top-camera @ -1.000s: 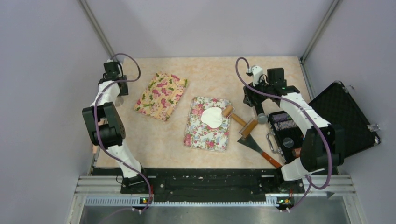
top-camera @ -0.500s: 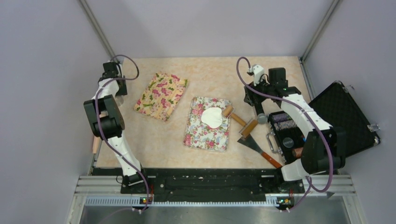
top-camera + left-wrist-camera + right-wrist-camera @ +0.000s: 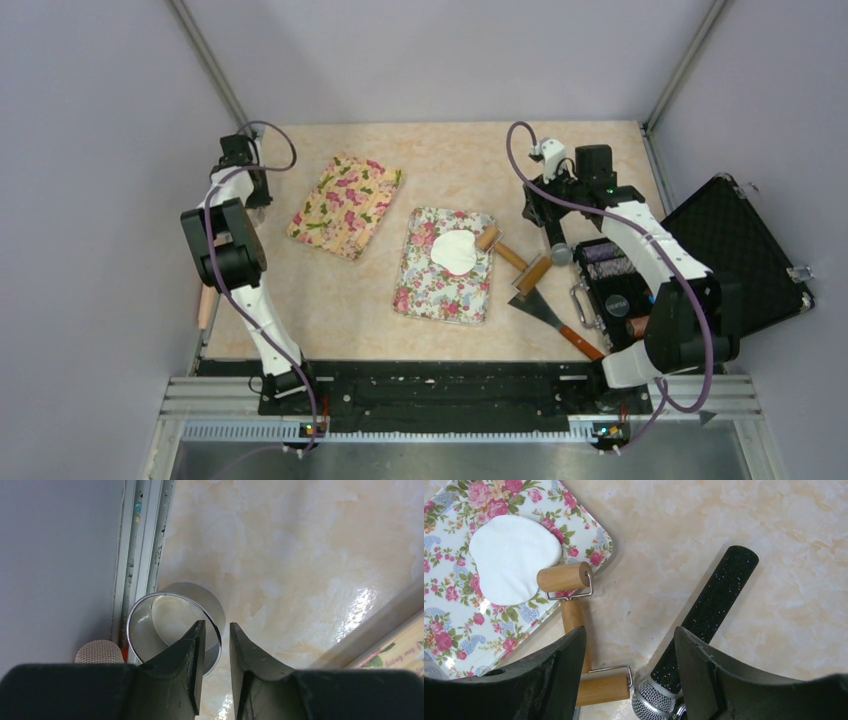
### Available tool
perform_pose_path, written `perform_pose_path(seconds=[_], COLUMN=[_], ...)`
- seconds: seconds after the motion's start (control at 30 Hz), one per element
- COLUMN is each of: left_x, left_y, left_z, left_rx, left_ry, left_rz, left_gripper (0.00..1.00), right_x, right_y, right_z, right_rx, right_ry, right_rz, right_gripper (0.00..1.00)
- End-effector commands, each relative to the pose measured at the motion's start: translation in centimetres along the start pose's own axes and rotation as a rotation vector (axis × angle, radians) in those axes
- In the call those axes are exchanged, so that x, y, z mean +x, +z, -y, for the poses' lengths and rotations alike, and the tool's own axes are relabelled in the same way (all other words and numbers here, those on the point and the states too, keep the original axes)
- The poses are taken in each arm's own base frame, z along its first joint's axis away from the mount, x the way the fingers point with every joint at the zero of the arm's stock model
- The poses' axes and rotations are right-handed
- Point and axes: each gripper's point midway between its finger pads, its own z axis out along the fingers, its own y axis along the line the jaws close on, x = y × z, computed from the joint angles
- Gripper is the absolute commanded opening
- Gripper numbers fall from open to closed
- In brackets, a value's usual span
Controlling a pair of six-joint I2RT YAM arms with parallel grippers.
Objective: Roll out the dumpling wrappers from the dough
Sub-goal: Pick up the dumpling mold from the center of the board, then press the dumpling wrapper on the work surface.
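1. Judging from the layout, the step in hand is fetching the cutter: the left pincer (image 3: 216,628) is down at a metal ring (image 3: 192,594) in the upper left of the overhead view, close to the edge rail of the table (image 3: 300,555)
2. Its jaws stand narrow, one finger inside the ring and the other outside, with the ring's thin wall in the slit between them; I cannot tell whether they have bitten on that wall
3. The right pincer (image 3: 629,635) is spread wide and grasps nothing (it hangs over a wooden roller (image 3: 564,576) and a black glittery stick (image 3: 719,590), right of centre in the overhead view)
4. The dough sheet (image 3: 511,560) is flat, white and roundish with a dent in its outline, and it lies on the floral tray (image 3: 454,605) in the middle of the overhead view; no cut rounds show on it
5. The sheet is well apart from the left pincer, with a second, yellowish tray (image 3: 345,205) between them. It is near the right pincer, in the upper left of that wrist view, with one roller head over the tray's rim just beside it
6. The next move probably calls for a firm pinch on the ring's wall, a level lift, a carry over the yellowish tray and a square set-down on the dough; smooth thin steel may slip or tilt in the jaws
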Motion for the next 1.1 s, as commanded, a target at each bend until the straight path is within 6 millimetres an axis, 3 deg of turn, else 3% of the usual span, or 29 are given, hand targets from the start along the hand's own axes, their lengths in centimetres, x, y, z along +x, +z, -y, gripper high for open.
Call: perform_pose_path(seconds=[0.0, 0.07, 0.17, 0.23, 0.37, 0.43, 0.6, 0.7, 0.83, 0.97, 1.07], left_x=[-1.4, -1.4, -1.6, -1.7, -2.8, -3.7, -3.5, -1.9, 1.7, 6.0, 9.0], left_y=[0.0, 0.0, -0.2, -0.9, -4.2, -7.1, -14.4, -18.7, -24.5, -27.9, -28.7], left_z=[-0.5, -0.5, -0.5, -0.4, 1.7, 3.3, 10.7, 16.9, 25.8, 32.2, 35.0], left_rx=[0.014, 0.016, 0.018, 0.031, 0.166, 0.26, 0.438, 0.526, 0.699, 0.794, 0.804], left_ry=[-0.042, -0.045, -0.05, -0.058, -0.066, -0.059, 0.116, 0.297, 0.528, 0.729, 0.844], left_rz=[0.026, 0.021, 0.021, 0.023, 0.053, 0.101, 0.184, 0.246, 0.319, 0.36, 0.371], left_gripper=[0.26, 0.2, 0.02, 0.0, 0.0, 0.0, 0.0, 0.0, 0.0, 0.0, 0.0], right_x=[-1.8, -1.8, -1.9, -1.9, -2.0, -2.1, -2.1, -2.1, -2.0, -2.0, -2.1], right_y=[-1.2, -1.2, -1.3, -1.3, -1.4, -1.4, -1.7, -1.9, -2.1, -2.6, -3.1], right_z=[0.1, 0.0, 0.0, 0.0, 0.2, 0.4, 1.1, 1.6, 2.1, 2.9, 3.5], right_rx=[0.011, 0.011, 0.01, 0.013, 0.026, 0.036, 0.063, 0.077, 0.095, 0.113, 0.125], right_ry=[-0.028, -0.028, -0.029, -0.029, -0.027, -0.027, -0.015, -0.009, 0.007, 0.027, 0.044], right_rz=[0.069, 0.07, 0.074, 0.075, 0.081, 0.085, 0.094, 0.096, 0.101, 0.112, 0.124], right_gripper=[0.64, 0.64, 0.64, 0.64, 0.64, 0.64, 0.64, 0.64, 0.64, 0.64, 0.64])
